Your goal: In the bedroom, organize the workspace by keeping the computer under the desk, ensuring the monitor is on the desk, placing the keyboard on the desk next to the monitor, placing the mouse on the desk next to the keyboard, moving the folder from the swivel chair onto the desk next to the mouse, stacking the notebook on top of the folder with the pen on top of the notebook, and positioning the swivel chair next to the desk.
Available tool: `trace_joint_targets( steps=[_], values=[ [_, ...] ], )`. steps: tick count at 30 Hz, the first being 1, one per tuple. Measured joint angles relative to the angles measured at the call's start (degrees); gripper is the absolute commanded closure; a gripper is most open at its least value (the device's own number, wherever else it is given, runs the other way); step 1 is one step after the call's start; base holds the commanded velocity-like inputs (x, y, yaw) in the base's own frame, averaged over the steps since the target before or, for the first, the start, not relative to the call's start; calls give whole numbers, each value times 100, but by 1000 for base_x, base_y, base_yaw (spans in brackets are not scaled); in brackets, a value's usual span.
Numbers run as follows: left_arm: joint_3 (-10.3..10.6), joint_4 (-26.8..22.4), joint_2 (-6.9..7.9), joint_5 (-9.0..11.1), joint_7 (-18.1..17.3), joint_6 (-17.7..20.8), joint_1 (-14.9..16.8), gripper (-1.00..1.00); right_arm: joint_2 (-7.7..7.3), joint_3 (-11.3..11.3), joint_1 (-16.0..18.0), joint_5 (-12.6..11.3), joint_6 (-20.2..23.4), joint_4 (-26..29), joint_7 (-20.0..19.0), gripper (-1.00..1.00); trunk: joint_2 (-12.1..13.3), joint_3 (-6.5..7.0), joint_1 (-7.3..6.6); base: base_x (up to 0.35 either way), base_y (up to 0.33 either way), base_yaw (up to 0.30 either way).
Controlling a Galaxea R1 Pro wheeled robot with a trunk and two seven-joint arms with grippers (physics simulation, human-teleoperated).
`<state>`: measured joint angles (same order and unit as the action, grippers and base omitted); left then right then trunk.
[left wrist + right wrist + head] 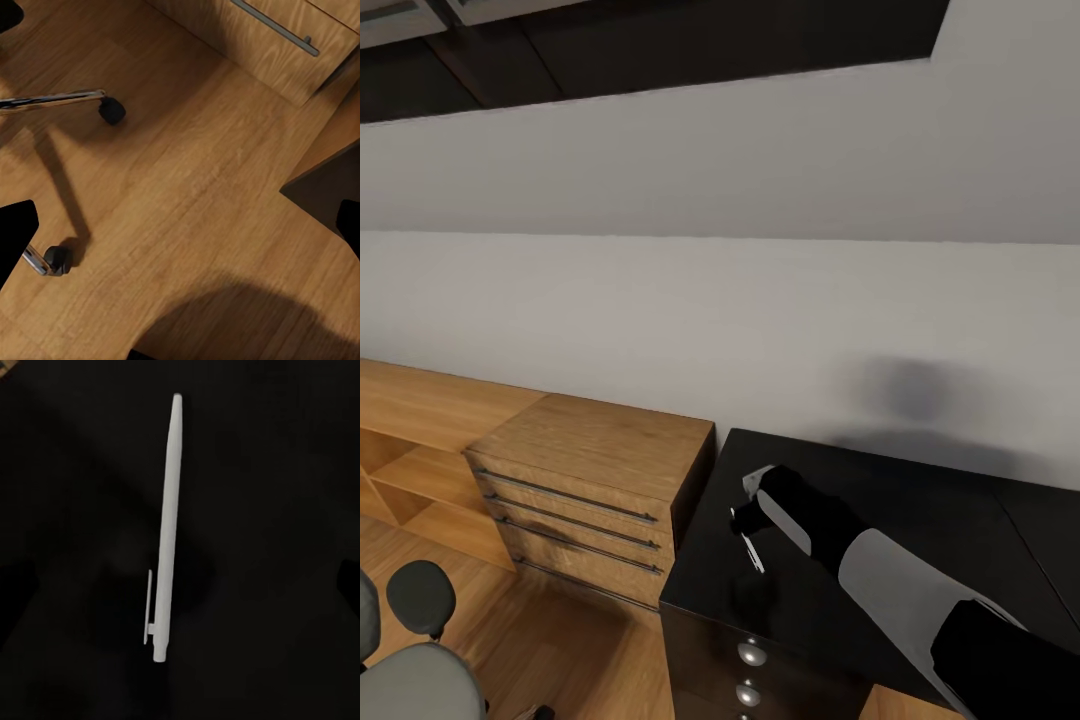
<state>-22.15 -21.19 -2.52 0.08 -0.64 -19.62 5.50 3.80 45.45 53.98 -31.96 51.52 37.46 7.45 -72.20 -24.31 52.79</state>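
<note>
The pen was seen lying flat on the black desk, directly beneath the right gripper, its long axis running between the fingers. Finger state could not be told.

Head high over desk; wrists close, downward.

Glossy black top on the desk, faintly mirroring; round polished metal knobs on its drawers. Smooth matt white plastic for the pen. Warm grained wood on the drawer unit, with brushed metal bar handles. Same satin wood on the floor. Grey cloth on the swivel chair; chrome legs, black casters.
</note>
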Motion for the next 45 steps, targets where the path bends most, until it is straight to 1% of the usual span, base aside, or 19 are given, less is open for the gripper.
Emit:
trace_joint_targets(
  steps=[9, 15, 21, 29, 41, 45],
  values=[
    [1, 0, 0, 0, 0, 0, 0, -100, 6, -6, -1, -5, -143, 3, -5, -100, 0, 0, 0, 0, 0, 0],
    [0, 0, 0, 0, 5, 0, 0, -100, 9, 0, 0, -12, -152, -6, -48, -100, 0, 0, 0, 0, 0, 0],
    [-1, 0, 0, 0, 8, 0, -1, -100, 8, 1, -1, -14, -140, -8, -212, -100, -239, -107, 131, 0, 0, 0],
    [-1, 0, 1, 0, 8, 0, 0, -100, 3, -1, -2, -15, -139, -8, -233, -100, -560, -251, 307, 0, 0, 0],
    [0, 0, 2, 0, 8, 0, 0, -100, -6, -10, -3, -15, -129, -15, -236, -100, -562, -252, 308, 0, 0, 0],
    [-2, 0, 1, 2, 8, 0, -1, -100, -14, -14, -6, -21, -133, -29, -236, -100, -721, -323, 395, 0, 0, 0]
  ],
)
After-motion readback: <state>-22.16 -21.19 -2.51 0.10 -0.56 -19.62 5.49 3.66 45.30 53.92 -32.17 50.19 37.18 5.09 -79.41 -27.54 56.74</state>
